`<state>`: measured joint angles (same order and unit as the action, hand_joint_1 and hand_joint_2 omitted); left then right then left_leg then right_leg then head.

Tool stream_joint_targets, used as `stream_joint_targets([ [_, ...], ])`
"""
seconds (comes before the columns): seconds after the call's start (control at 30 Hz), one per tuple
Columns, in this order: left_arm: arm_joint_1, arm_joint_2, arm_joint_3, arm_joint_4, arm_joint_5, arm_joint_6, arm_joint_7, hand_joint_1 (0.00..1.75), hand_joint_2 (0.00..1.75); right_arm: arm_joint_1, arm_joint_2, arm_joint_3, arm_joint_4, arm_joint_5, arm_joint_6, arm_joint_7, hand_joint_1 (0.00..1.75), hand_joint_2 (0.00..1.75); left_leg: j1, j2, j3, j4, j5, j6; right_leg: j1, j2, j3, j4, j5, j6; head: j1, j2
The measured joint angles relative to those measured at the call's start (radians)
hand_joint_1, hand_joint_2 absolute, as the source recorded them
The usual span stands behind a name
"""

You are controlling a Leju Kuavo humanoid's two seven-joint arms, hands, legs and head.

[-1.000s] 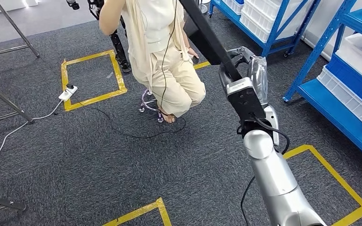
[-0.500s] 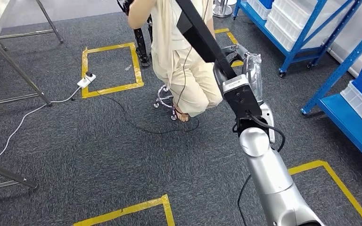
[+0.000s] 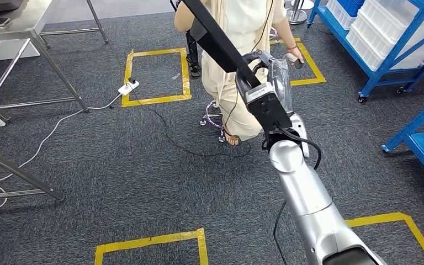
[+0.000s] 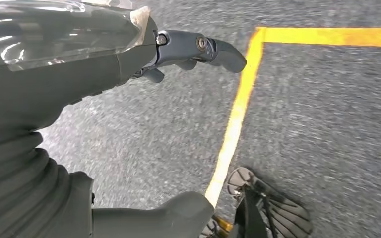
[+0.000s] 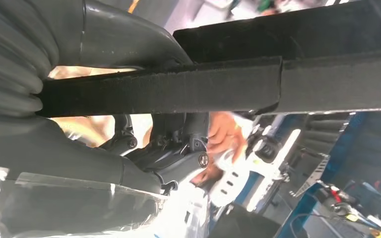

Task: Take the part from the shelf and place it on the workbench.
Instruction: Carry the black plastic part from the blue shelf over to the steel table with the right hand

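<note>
Right hand [image 3: 268,69] raised ahead, fingers wrapped around a long black bar [image 3: 282,83], carried clear of the floor for transit. Left hand [image 4: 129,59] fingers extended, holding nothing. Steel tabletop [image 3: 11,25] far left.

I stand in a workshop or test lab: grey carpet floor [image 3: 116,165] marked with yellow tape squares [image 3: 155,75], blue steel shelving [image 3: 386,49] stacked with white bins [image 3: 375,33], a metal-legged workbench [image 3: 16,25], and a power strip [image 3: 128,86] trailing cable.
</note>
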<state>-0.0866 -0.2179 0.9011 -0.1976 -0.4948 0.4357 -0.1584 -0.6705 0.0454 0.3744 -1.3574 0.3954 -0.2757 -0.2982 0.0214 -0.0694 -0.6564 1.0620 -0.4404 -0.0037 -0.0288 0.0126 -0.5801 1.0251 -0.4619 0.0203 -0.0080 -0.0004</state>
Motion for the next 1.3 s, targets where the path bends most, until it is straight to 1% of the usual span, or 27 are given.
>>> stream_joint_targets([
  [0.07,-0.001,0.0,0.0,0.0,-0.001,0.002,0.0,0.0,1.75,-0.011,0.006,0.002,0.011,-0.001,0.002,-0.003,1.75,1.75,-0.001,0.047,-0.061,0.125,-0.063,-0.004,0.007,-0.018,0.0,-0.001,-0.002,-0.013,-0.007,0.0],
  [0.1,-0.001,0.0,0.0,0.0,-0.001,0.002,0.001,0.0,1.75,-0.014,0.007,0.002,0.017,-0.001,0.004,-0.003,1.75,1.75,-0.001,0.057,-0.095,0.194,-0.09,-0.005,0.012,-0.028,0.001,-0.001,-0.003,-0.016,-0.008,0.0],
  [0.13,-0.001,0.0,0.0,0.0,-0.002,0.002,0.001,0.0,1.75,-0.015,0.008,0.003,0.022,-0.001,0.005,-0.004,1.75,1.75,-0.001,0.062,-0.118,0.239,-0.103,-0.004,0.017,-0.038,0.001,-0.001,-0.004,-0.018,-0.008,0.0],
  [0.17,-0.001,0.0,0.0,0.0,-0.001,-0.001,-0.001,0.0,1.75,-0.015,0.01,0.004,0.027,-0.001,0.005,-0.004,1.75,1.75,-0.001,0.065,-0.122,0.247,-0.097,-0.001,0.02,-0.048,0.001,-0.001,-0.005,-0.019,-0.008,0.0],
  [0.2,0.0,0.002,0.0,0.0,0.001,-0.013,-0.005,0.0,1.75,-0.015,0.011,0.005,0.03,0.0,0.003,-0.003,1.75,1.75,-0.002,0.067,-0.104,0.213,-0.074,0.003,0.023,-0.057,0.002,-0.001,-0.006,-0.02,-0.008,0.0],
  [0.27,0.001,0.023,0.0,-0.001,0.011,-0.081,-0.024,0.0,1.75,-0.016,0.01,0.006,0.033,0.005,-0.007,-0.002,1.75,1.75,-0.009,0.09,-0.028,0.076,-0.017,0.015,0.03,-0.072,0.004,-0.001,-0.008,-0.021,-0.007,0.0],
  [0.33,0.003,0.067,0.001,-0.002,0.027,-0.185,-0.04,0.0,1.75,-0.015,0.002,0.005,0.031,0.009,-0.014,-0.001,1.75,1.75,-0.017,0.112,0.022,-0.017,0.008,0.023,0.038,-0.087,0.005,0.0,-0.012,-0.019,-0.006,0.0],
  [0.37,0.005,0.093,0.002,-0.002,0.037,-0.229,-0.043,0.0,1.75,-0.014,-0.003,0.005,0.03,0.009,-0.012,0.001,1.75,1.75,-0.02,0.113,0.027,-0.029,0.007,0.024,0.041,-0.094,0.005,-0.001,-0.013,-0.016,-0.005,0.0],
  [0.43,0.015,0.144,0.008,-0.006,0.056,-0.269,-0.042,0.0,1.75,-0.013,-0.007,0.004,0.028,0.011,-0.002,0.004,1.75,1.75,-0.018,0.098,0.029,-0.039,0.013,0.03,0.043,-0.101,0.005,-0.001,-0.016,-0.011,-0.004,0.0],
  [0.47,0.02,0.168,0.014,-0.008,0.064,-0.276,-0.041,0.0,1.75,-0.013,-0.008,0.004,0.027,0.013,0.006,0.006,1.75,1.75,-0.016,0.091,0.035,-0.048,0.018,0.034,0.042,-0.092,0.001,0.008,-0.022,-0.008,-0.004,0.0],
  [0.5,0.024,0.19,0.02,-0.011,0.072,-0.277,-0.041,0.0,1.75,-0.015,-0.008,0.004,0.026,0.017,0.014,0.007,1.75,1.75,-0.014,0.085,0.04,-0.057,0.023,0.039,0.041,-0.076,-0.01,0.033,-0.035,-0.008,-0.004,0.0],
  [0.57,0.028,0.225,0.037,-0.019,0.087,-0.266,-0.06,0.0,1.75,-0.016,-0.01,0.002,0.024,0.028,0.033,0.011,1.75,1.75,-0.012,0.071,0.047,-0.067,0.03,0.044,0.033,-0.035,-0.062,0.141,-0.083,-0.012,-0.002,0.0],
  [0.63,0.031,0.248,0.057,-0.029,0.109,-0.26,-0.106,0.0,1.75,-0.011,-0.012,0.0,0.023,0.044,0.051,0.016,1.75,1.75,-0.011,0.049,0.047,-0.066,0.03,0.045,0.025,-0.02,-0.124,0.264,-0.123,-0.009,0.0,0.0],
  [0.67,0.034,0.255,0.069,-0.036,0.127,-0.269,-0.129,0.0,1.75,-0.007,-0.013,-0.001,0.023,0.053,0.058,0.018,1.75,1.75,-0.011,0.036,0.047,-0.066,0.03,0.044,0.02,-0.018,-0.136,0.283,-0.124,-0.002,0.0,0.0],
  [0.7,0.036,0.261,0.085,-0.044,0.149,-0.29,-0.146,0.0,1.75,-0.004,-0.012,-0.001,0.022,0.063,0.062,0.019,1.75,1.75,-0.01,0.024,0.048,-0.064,0.029,0.043,0.015,-0.017,-0.127,0.262,-0.108,0.009,0.0,0.0],
  [0.77,0.039,0.275,0.122,-0.061,0.189,-0.347,-0.16,0.0,1.75,0.001,-0.012,-0.004,0.016,0.078,0.068,0.02,1.75,1.75,-0.007,0.001,0.046,-0.056,0.025,0.034,0.002,0.002,-0.067,0.129,-0.052,0.032,0.001,0.0],
  [0.8,0.04,0.284,0.14,-0.069,0.207,-0.376,-0.162,0.0,1.75,0.002,-0.011,-0.006,0.012,0.083,0.072,0.021,1.75,1.75,-0.005,-0.01,0.042,-0.049,0.022,0.027,-0.002,0.015,-0.038,0.069,-0.03,0.036,0.001,0.0],
  [0.83,0.041,0.294,0.157,-0.076,0.223,-0.404,-0.165,0.0,1.75,0.005,-0.01,-0.009,0.006,0.087,0.075,0.022,1.75,1.75,-0.002,-0.019,0.036,-0.043,0.019,0.019,-0.003,0.025,-0.019,0.029,-0.017,0.034,0.001,0.0],
  [0.87,0.042,0.305,0.172,-0.082,0.236,-0.43,-0.168,0.0,1.75,0.008,-0.008,-0.012,0.001,0.091,0.079,0.023,1.75,1.75,0.0,-0.026,0.032,-0.041,0.019,0.009,0.0,0.03,-0.012,0.014,-0.013,0.026,0.001,0.0],
  [0.93,0.047,0.328,0.2,-0.087,0.255,-0.482,-0.173,0.0,1.75,0.014,-0.004,-0.017,-0.011,0.101,0.087,0.028,1.75,1.75,0.007,-0.037,0.027,-0.045,0.022,-0.007,0.006,0.016,-0.011,0.012,-0.009,0.006,0.0,0.0],
  [1.0,0.051,0.346,0.217,-0.087,0.25,-0.522,-0.174,0.0,1.75,0.019,0.001,-0.022,-0.029,0.114,0.093,0.037,1.75,1.75,0.009,-0.011,0.015,-0.023,0.007,-0.016,0.004,0.003,-0.007,0.005,-0.004,-0.011,-0.001,0.0],
  [1.07,0.049,0.358,0.224,-0.087,0.236,-0.548,-0.176,0.0,1.75,0.029,0.003,-0.028,-0.056,0.127,0.096,0.049,1.75,1.75,0.007,0.038,-0.034,0.079,-0.049,-0.021,0.008,-0.014,-0.004,0.002,-0.004,-0.023,-0.004,0.0],
  [1.13,0.046,0.365,0.226,-0.087,0.221,-0.562,-0.177,0.0,1.75,0.047,0.001,-0.037,-0.081,0.135,0.098,0.06,1.75,1.75,0.008,0.061,-0.098,0.209,-0.102,-0.023,0.017,-0.033,-0.003,0.002,-0.008,-0.03,-0.005,0.0],
  [1.17,0.046,0.365,0.227,-0.086,0.213,-0.565,-0.176,0.0,1.75,0.056,0.0,-0.042,-0.091,0.138,0.099,0.064,1.75,1.75,0.008,0.065,-0.113,0.236,-0.105,-0.023,0.021,-0.042,-0.003,0.002,-0.009,-0.032,-0.005,0.0],
  [1.2,0.046,0.365,0.227,-0.086,0.202,-0.566,-0.175,0.0,1.75,0.065,-0.001,-0.046,-0.101,0.141,0.099,0.067,1.75,1.75,0.008,0.067,-0.108,0.224,-0.089,-0.02,0.024,-0.051,-0.002,0.002,-0.01,-0.034,-0.005,0.0],
  [1.23,0.046,0.365,0.227,-0.085,0.191,-0.566,-0.174,0.0,1.75,0.072,-0.003,-0.05,-0.11,0.144,0.099,0.069,1.75,1.75,0.007,0.071,-0.082,0.174,-0.059,-0.016,0.027,-0.058,0.0,0.002,-0.012,-0.036,-0.005,0.0],
  [1.3,0.044,0.365,0.226,-0.085,0.17,-0.56,-0.173,0.0,1.75,0.081,-0.006,-0.057,-0.128,0.149,0.099,0.07,1.75,1.75,0.0,0.1,-0.009,0.039,-0.005,-0.004,0.033,-0.071,0.004,0.002,-0.016,-0.035,-0.004,0.0],
])
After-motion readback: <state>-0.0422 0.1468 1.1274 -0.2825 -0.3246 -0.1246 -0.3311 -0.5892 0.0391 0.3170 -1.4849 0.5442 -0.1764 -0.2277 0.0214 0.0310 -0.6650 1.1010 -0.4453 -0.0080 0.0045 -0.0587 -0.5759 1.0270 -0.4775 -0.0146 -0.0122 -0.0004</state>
